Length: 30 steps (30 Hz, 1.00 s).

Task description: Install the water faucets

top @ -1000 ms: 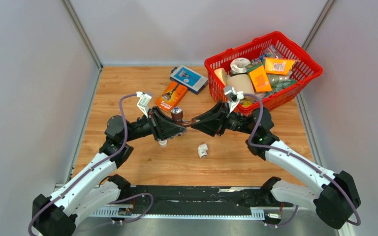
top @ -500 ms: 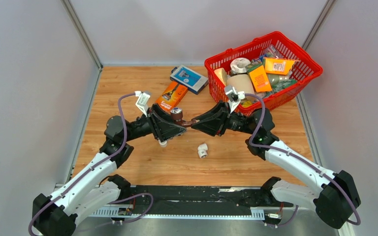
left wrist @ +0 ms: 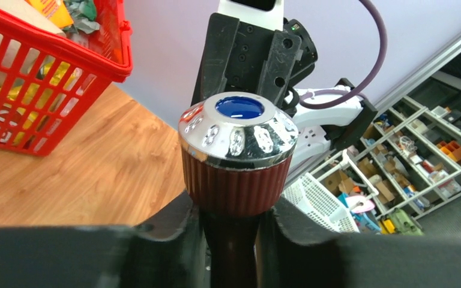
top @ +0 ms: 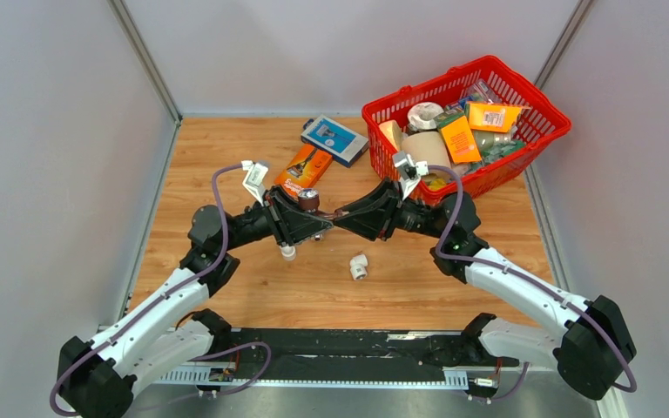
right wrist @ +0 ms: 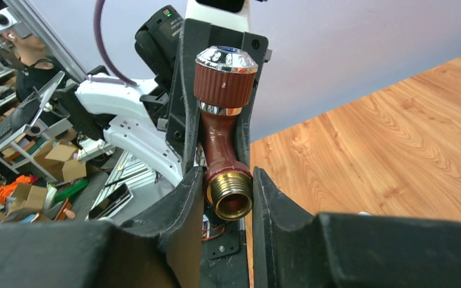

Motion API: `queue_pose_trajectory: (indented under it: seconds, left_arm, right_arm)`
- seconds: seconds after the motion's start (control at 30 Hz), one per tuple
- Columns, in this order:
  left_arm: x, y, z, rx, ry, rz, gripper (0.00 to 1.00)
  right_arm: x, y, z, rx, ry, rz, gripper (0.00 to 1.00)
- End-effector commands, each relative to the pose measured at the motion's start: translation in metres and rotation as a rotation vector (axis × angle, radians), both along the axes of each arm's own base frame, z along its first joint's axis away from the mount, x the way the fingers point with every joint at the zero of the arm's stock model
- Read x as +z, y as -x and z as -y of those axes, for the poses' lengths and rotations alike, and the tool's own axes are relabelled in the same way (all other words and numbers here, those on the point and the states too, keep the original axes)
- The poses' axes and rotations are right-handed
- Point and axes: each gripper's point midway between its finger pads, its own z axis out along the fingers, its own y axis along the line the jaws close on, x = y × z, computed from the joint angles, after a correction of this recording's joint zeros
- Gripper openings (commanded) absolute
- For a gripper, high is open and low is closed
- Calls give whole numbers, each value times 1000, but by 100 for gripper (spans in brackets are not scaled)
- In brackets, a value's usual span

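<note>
Gripping the brown faucet (right wrist: pixel 219 129) from both sides, up above the table (top: pixel 218 157)!
Left gripper (left wrist: pixel 231 240) clamps the stem under the chrome-capped knob, right gripper (right wrist: pixel 228 198) pinches the brass threaded end.

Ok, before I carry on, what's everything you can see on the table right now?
faucet: 1, red-brown with chrome cap and brass thread, held between both grippers
elbow fittings: 2, white, one on the table mid-front, one just under the left gripper
orange package: 1, orange, behind the left gripper
blue-and-white box: 1, left of the basket
basket: 1, red, far right, full of mixed packages
table: 1, wood
left gripper: shut on the faucet's neck
right gripper: shut on its threaded end
</note>
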Motion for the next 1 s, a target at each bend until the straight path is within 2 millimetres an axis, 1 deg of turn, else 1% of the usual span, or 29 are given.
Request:
queue_pose_trajectory:
  seconds: [0.0, 0.07, 0.1, 0.13, 0.17, 0.2, 0.23, 0.27, 0.3, 0.33, 0.37, 0.4, 0.43, 0.47, 0.5, 0.53, 0.57, 0.6, 0.63, 0.7, 0.77, 0.8, 0.87, 0.93, 0.97]
  left_arm:
    - [14, 0, -3, 26, 34, 34, 1]
    - [12, -2, -5, 48, 24, 32, 0]
    - [9, -4, -5, 57, 13, 22, 0]
    - [8, -8, -8, 81, 6, 24, 0]
    - [0, -12, -9, 95, -22, -8, 0]
    - [-3, -20, -15, 137, -36, -9, 0]
    - [-14, -27, -19, 165, -74, -57, 0]
    - [-16, -37, -28, 225, -85, -62, 0]
    - [-29, -41, -34, 255, -129, -112, 0]
    - [-32, -53, -44, 318, -154, -102, 0]
    - [-46, -58, -52, 369, -213, -131, 0]
    - [-62, -60, -61, 402, -285, -184, 0]
    - [-68, -68, -71, 474, -340, -162, 0]
    - [-73, -67, -78, 498, -388, -177, 0]
    - [-77, -70, -86, 540, -438, -141, 0]
    - [-80, -67, -91, 554, -471, -141, 0]
    - [-79, -70, -101, 609, -498, -104, 0]
    - [-81, -70, -109, 649, -522, -111, 0]
    - [-77, -72, -120, 709, -535, -81, 0]
    - [-71, -71, -137, 783, -577, -41, 0]
    - [-70, -70, -149, 823, -641, 3, 0]
    - [-70, -68, -153, 833, -659, 12, 0]
    - [-75, -67, -162, 857, -712, 39, 0]
    - [-80, -65, -168, 866, -750, 58, 0]
    - [-84, -68, -178, 917, -783, 58, 0]
  right_arm:
    - [15, 8, 2, 10, -50, 61, 0]
    - [12, 7, 1, 4, -38, 62, 0]
    - [10, 5, 1, -4, -27, 57, 3]
    - [8, 2, 1, -23, -12, 54, 22]
    - [4, -1, 1, -41, 7, 55, 41]
    - [-1, -5, 1, -63, 34, 48, 56]
    - [-12, -12, 2, -97, 85, 21, 67]
    - [-17, -17, 3, -131, 117, 14, 72]
    - [-27, -26, 6, -187, 159, -7, 76]
    - [-34, -34, 10, -236, 197, -20, 80]
    - [-44, -40, 13, -277, 239, -41, 82]
    - [-57, -48, 18, -326, 287, -73, 85]
    - [-70, -53, 21, -359, 337, -100, 86]
    - [-83, -57, 26, -389, 391, -123, 87]
    - [-95, -60, 29, -412, 436, -153, 87]
    - [-114, -61, 34, -432, 499, -199, 88]
    - [-127, -62, 38, -448, 547, -230, 88]
    - [-140, -64, 42, -464, 590, -265, 88]
    - [-154, -63, 46, -478, 638, -301, 88]
    - [-176, -59, 50, -477, 707, -352, 88]
    - [-191, -52, 49, -468, 757, -368, 88]
    - [-196, -51, 47, -465, 774, -366, 88]
    - [-202, -47, 36, -438, 807, -347, 88]
    - [-203, -46, 20, -407, 837, -308, 87]
    - [-202, -47, 12, -398, 849, -285, 87]
